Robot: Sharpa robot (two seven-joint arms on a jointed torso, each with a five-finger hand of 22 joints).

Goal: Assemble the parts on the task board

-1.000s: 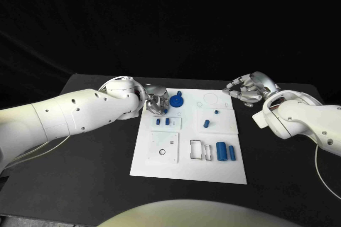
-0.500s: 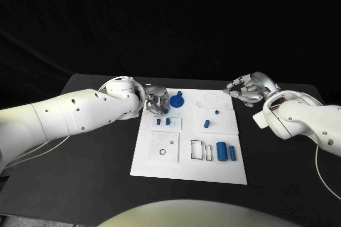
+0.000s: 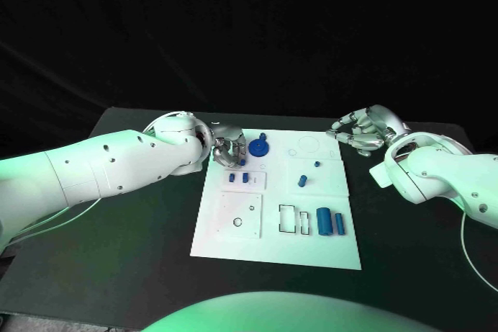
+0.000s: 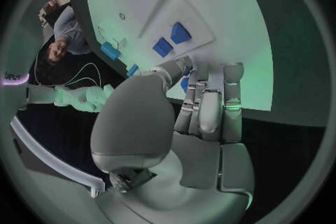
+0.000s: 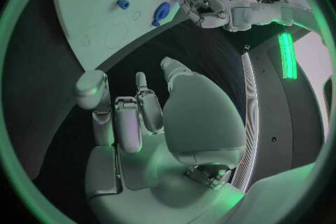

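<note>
At the far left corner of the task board [image 3: 272, 249] you have the left hand [image 3: 229, 151], fingers curled in and set down on the board's far left part, next to the round blue part [image 3: 258, 145]. In the left wrist view a small blue piece [image 4: 185, 83] shows between the fingertips [image 4: 183, 64]; you cannot tell whether the hand pinches it or only touches it. Just nearer on the board, two small blue parts [image 3: 237, 178] stand in a raised oblong plate. Your right hand [image 3: 360, 132] hovers off the board's far right corner, over the black table [image 3: 124, 238], fingers curled in, nothing in them. A short blue peg [image 3: 302, 179] lies toward the board's right edge, and two blue cylinders [image 3: 331, 221] lie near the right edge, closer to the near right corner, beside two rectangular slots [image 3: 293, 220].
</note>
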